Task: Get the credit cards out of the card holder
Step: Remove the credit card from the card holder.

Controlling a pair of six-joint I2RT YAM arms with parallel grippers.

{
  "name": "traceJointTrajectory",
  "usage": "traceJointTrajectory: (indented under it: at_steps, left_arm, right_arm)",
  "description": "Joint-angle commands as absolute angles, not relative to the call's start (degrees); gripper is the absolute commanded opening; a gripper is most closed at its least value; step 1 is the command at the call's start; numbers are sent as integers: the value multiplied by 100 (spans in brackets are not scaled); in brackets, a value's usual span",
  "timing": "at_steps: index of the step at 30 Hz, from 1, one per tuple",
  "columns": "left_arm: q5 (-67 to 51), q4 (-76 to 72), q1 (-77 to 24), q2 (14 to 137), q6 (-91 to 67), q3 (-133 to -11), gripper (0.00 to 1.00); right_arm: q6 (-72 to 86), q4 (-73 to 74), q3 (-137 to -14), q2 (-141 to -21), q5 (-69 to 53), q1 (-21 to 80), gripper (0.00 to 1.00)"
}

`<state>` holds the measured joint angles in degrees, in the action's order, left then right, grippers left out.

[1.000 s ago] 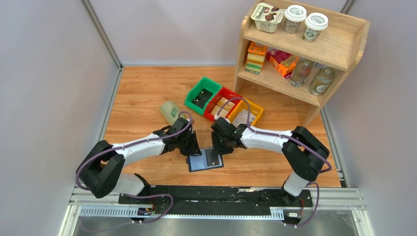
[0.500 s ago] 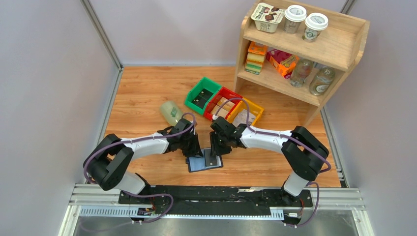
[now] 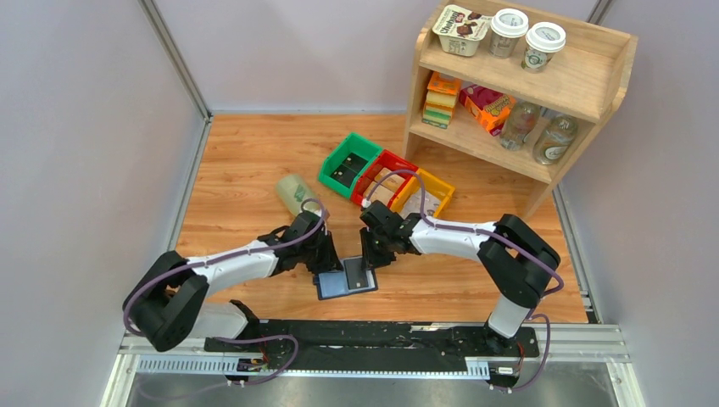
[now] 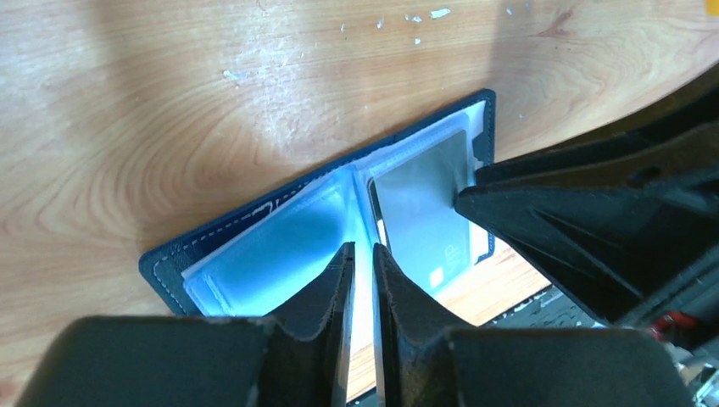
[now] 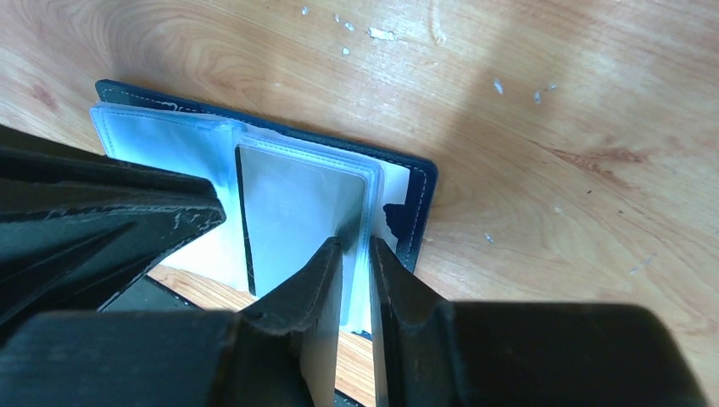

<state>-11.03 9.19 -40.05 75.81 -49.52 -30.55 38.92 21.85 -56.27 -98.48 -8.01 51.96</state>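
Observation:
The navy card holder [image 3: 346,278] lies open on the wooden table, with its pale blue sleeves facing up. It also shows in the left wrist view [image 4: 212,229] and the right wrist view [image 5: 415,182]. One grey credit card [image 4: 420,208] sits in the right sleeve, and it also shows in the right wrist view [image 5: 297,203]. My left gripper [image 4: 360,250] is shut to a thin slit, with its tips down at the middle fold. My right gripper [image 5: 356,246] is shut to a thin slit at the card's right edge. I cannot tell whether the card or sleeve edge is pinched.
Green [image 3: 349,164], red [image 3: 383,176] and yellow [image 3: 424,193] bins stand in a row behind the grippers. A pale green cup [image 3: 292,193] lies at the left. A wooden shelf [image 3: 517,93] with packets, cups and bottles stands at the back right. The table's front edge is just below the holder.
Both grippers and the card holder have shifted slightly to the left. The left arm has drawn back.

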Motion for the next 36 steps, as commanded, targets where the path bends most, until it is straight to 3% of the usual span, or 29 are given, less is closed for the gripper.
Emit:
traceJointTrajectory:
  at_steps: [1, 5, 8, 14, 21, 36]
  left_arm:
    - [-870, 484, -4017, 7006, -5246, -2805, 22]
    - [-713, 710, -4017, 6462, -5256, -2795, 30]
    - [-231, 1692, -4017, 6249, -5020, -2988, 39]
    - [395, 2987, -4025, 6416, -4422, -3419, 54]
    - [553, 3296, -4025, 6679, -4298, -3428, 54]
    - [273, 3111, -4025, 6891, -4333, -3358, 33]
  right_arm:
    - [3850, 2004, -5563, -9958, -852, 5186, 20]
    - [3823, 2013, -5590, -9879, -888, 5177, 21]
    - [3779, 2109, -5669, -9800, -844, 5168, 22]
    - [3665, 2495, -5985, -9659, -686, 5177, 32]
    - [3639, 2821, -6258, -9598, -483, 5194, 40]
    - [3744, 2690, -6275, -9976, -773, 5256, 39]
